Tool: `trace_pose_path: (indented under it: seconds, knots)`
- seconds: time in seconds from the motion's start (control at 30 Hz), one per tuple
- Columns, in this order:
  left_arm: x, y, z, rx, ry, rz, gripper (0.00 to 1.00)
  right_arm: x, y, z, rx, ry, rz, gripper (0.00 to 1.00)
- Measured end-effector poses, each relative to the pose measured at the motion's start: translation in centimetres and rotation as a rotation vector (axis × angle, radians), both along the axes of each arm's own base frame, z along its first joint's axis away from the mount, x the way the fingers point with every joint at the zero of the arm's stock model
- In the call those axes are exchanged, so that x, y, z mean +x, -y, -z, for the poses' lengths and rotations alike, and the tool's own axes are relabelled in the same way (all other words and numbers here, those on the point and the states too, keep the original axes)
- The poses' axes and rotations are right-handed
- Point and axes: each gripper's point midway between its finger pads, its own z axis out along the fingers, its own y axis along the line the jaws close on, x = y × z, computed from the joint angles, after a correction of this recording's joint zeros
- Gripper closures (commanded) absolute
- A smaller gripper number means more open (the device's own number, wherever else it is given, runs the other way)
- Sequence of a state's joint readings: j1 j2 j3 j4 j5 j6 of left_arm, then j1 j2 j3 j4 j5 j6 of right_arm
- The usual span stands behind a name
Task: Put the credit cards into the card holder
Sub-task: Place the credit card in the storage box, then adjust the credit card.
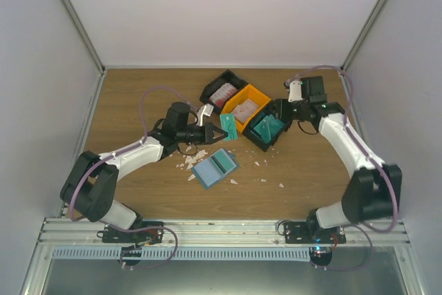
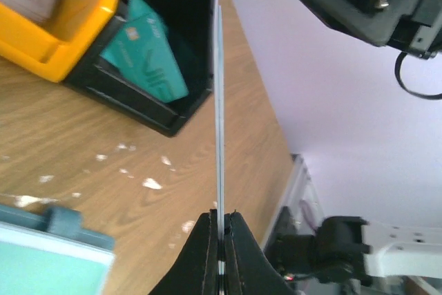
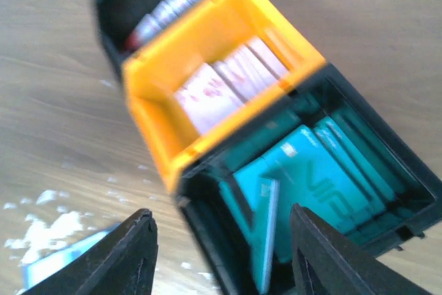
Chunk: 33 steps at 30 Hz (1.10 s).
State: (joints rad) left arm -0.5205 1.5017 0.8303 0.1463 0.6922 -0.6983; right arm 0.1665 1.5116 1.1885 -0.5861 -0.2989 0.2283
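Note:
My left gripper [image 1: 219,133] is shut on a teal credit card [image 1: 231,126] and holds it above the table, between the bins and the card holder. In the left wrist view the card [image 2: 219,101] stands edge-on, clamped in the gripper [image 2: 222,216]. The card holder [image 1: 215,168] lies open on the table, light blue inside with a dark slot strip; a corner of it shows in the left wrist view [image 2: 48,253]. My right gripper [image 3: 224,240] is open and empty over the near black bin [image 1: 255,136], which holds several teal cards [image 3: 311,177].
An orange bin [image 1: 256,94] holds red-and-white cards [image 3: 214,84]. A far black bin [image 1: 213,90] holds more cards. White scraps [image 1: 190,160] lie around the card holder. Grey walls enclose the table on three sides.

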Motion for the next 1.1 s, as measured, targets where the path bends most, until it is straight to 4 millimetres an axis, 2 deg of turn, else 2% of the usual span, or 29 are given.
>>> trace_pose_path:
  seconds: [0.1, 0.17, 0.23, 0.4, 0.5, 0.57, 0.67, 0.73, 0.83, 1.0, 1.1]
  knots:
    - [-1.0, 0.4, -1.7, -0.059, -0.011, 0.044, 1.00, -1.6, -1.5, -4.8, 0.142, 0.145, -0.025, 0.38]
    - [-2.0, 0.7, -3.2, -0.117, -0.033, 0.085, 1.00, -3.7, -2.9, -7.1, 0.277, 0.216, -0.066, 0.35]
    - [-3.1, 0.9, -4.7, -0.175, -0.062, 0.127, 1.00, -5.9, -4.5, -8.3, 0.417, 0.243, -0.110, 0.34]
    - [-6.0, 1.1, -7.9, -0.297, -0.186, 0.236, 1.00, -10.1, -8.5, -8.5, 0.685, 0.154, -0.188, 0.34]
    - [-7.6, 0.8, -8.7, -0.344, -0.270, 0.283, 1.00, -12.0, -10.6, -8.3, 0.783, 0.076, -0.229, 0.39]
    - [-8.7, 0.5, -8.9, -0.368, -0.338, 0.310, 1.00, -13.2, -12.0, -8.7, 0.834, 0.030, -0.260, 0.44]
    - [-9.8, 0.2, -9.4, -0.390, -0.410, 0.335, 1.00, -15.0, -13.9, -9.9, 0.892, -0.011, -0.315, 0.61]
    - [-10.3, 0.0, -9.9, -0.402, -0.438, 0.347, 1.00, -15.9, -14.8, -10.3, 0.912, -0.035, -0.342, 0.69]
    - [-10.7, -0.1, -10.6, -0.413, -0.449, 0.360, 1.00, -17.0, -15.8, -10.5, 0.932, -0.078, -0.357, 0.73]
    - [-10.8, -0.2, -10.8, -0.420, -0.463, 0.359, 1.00, -17.6, -16.3, -10.5, 0.952, -0.120, -0.334, 0.64]
    - [-10.8, -0.2, -10.4, -0.419, -0.476, 0.349, 1.00, -17.9, -16.0, -10.5, 0.964, -0.120, -0.320, 0.69]
